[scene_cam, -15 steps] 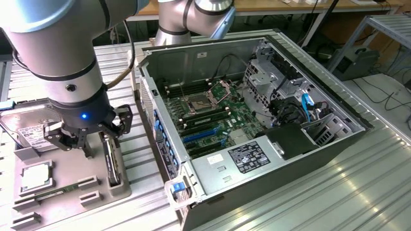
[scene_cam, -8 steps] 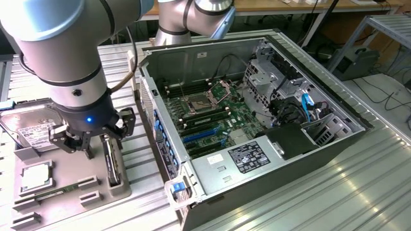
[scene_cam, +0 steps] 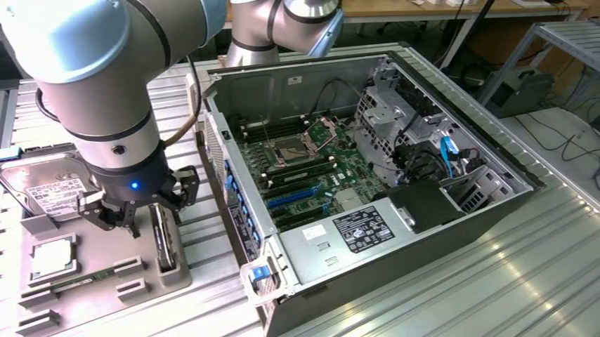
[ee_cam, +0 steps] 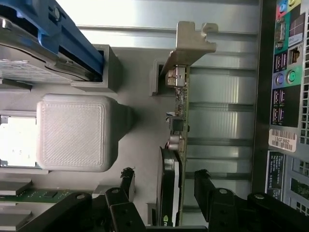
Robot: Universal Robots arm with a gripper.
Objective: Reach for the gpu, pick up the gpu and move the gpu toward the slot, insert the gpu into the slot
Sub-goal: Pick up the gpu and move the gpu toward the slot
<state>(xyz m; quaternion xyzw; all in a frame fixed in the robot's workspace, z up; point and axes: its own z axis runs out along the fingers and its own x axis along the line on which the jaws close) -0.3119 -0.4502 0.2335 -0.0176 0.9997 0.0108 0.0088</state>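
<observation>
1. gpu (ee_cam: 176, 145): thin dark card standing up on its long edge in the grey holder (scene_cam: 140, 281), silver bracket (ee_cam: 190, 41) at one end.
2. slot (scene_cam: 292, 198): long blue strip on the green board inside the case (scene_cam: 394, 281).

Green along the board edge of the gpu (ee_cam: 179, 121), silver on its bracket. Plain light grey on the tray (ee_cam: 140, 96), with fine layered ridges. Black on the gripper (ee_cam: 164, 176). Green on the motherboard (scene_cam: 324, 165), blue on its slots (scene_cam: 291, 199).
</observation>
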